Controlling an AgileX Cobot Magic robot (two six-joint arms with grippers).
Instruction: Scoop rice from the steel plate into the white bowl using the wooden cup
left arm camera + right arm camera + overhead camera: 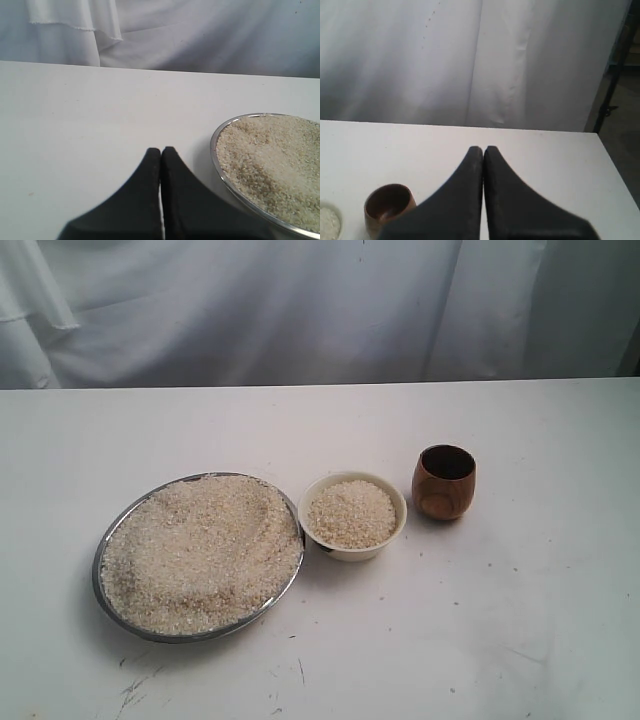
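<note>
Pale rice [200,550] heaped on shiny steel plate [98,575], more in white bowl [355,550]; glossy wooden cup [443,495] upright. Left pincer [161,150], right pincer [483,148] closed, empty; plate cropped in left wrist view.

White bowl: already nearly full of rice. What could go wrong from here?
1. The bowl holds rice almost to its rim; another cupful may spill onto the table.
2. The plate is shallow and heaped to its edge; scooping may push grains over.
3. The right gripper has its jaws shut; unless they open first, it may knock the cup over.
</note>
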